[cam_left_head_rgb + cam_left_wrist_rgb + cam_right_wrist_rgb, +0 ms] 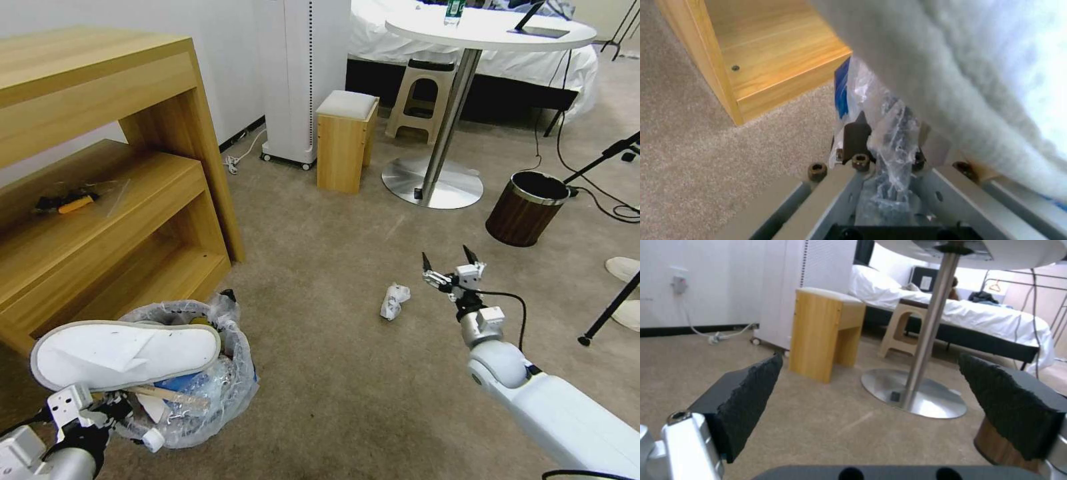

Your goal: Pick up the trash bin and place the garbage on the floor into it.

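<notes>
- Head view: the floor (333,373), beige short-pile carpet, spreads from the robot out to a white bed (373,33) at the far side.
- A wooden shelf unit (100,167) stands on the robot's left, its lower corner just beside the bin; the left wrist view shows that corner (773,76) close up.
- A round white table (490,30) on a metal pedestal stands ahead, with a wooden stool (345,140) beside its base and a brown wood-look bin (527,207) to the right of it.
- The right arm reaches forward and low across the right side, forearm rising from the bottom right corner, wrist level.
- The trash bin (230,380) sits at lower left, lined with a crinkly bag and heaped with litter; a white slipper (127,353) lies flat across its top, with a wooden stick (167,395) and a clear bottle (150,437) under it.
- The left gripper (107,407) is at the bin's near rim, under the slipper's heel. In the left wrist view its fingers (857,140) pinch the bag and rim, closed on the trash bin.
- The right gripper (453,265) hovers above the carpet, jaws spread wide and empty; the right wrist view shows both pads (751,396) well apart.
- A white wad (395,300) of garbage lies on the carpet, just left of the right gripper and apart from it.
</notes>
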Robot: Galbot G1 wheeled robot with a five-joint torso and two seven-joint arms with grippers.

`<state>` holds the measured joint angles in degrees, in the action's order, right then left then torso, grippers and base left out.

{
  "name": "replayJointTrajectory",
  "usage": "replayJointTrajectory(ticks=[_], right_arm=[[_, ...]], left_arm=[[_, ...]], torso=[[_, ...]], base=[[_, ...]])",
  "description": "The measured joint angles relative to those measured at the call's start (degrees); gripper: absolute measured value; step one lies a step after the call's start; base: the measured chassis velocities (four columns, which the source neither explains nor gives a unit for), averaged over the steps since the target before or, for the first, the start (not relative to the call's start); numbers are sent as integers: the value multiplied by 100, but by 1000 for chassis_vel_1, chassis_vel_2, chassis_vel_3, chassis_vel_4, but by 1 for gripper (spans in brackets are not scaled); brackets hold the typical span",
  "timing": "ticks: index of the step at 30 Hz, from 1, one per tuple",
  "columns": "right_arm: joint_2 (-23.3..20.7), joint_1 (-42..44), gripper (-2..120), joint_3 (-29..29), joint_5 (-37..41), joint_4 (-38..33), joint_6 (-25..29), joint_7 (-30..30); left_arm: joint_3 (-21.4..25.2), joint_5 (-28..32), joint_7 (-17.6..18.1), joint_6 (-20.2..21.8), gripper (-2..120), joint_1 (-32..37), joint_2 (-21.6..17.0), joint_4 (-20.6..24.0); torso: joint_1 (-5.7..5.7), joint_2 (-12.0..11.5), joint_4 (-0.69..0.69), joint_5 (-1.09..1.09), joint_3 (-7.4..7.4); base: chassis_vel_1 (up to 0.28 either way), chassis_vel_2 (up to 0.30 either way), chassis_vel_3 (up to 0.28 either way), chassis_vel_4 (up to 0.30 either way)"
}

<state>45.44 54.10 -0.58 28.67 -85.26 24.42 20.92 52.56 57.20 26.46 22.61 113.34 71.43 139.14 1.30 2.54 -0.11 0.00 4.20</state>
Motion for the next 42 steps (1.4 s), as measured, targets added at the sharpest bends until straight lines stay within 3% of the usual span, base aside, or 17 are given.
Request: replayJointTrajectory(ticks=[11, 19, 42], right_arm=[[150, 190, 96, 213, -39, 213, 185, -181], [457, 176, 100, 482, -227, 401, 220, -410], [580, 213, 100, 403, -298, 491, 307, -549]], left_arm=[[4, -26, -4, 20, 0, -27, 9, 5], [28, 6, -1, 20, 0, -59, 2, -12], [55, 16, 7, 12, 0, -61, -16, -60]], torso=[[0, 0, 0, -1, 0], [0, 0, 1, 0, 0], [0, 0, 0, 0, 1]], base=[[0, 0, 0, 0], [0, 0, 0, 0], [0, 0, 0, 0]])
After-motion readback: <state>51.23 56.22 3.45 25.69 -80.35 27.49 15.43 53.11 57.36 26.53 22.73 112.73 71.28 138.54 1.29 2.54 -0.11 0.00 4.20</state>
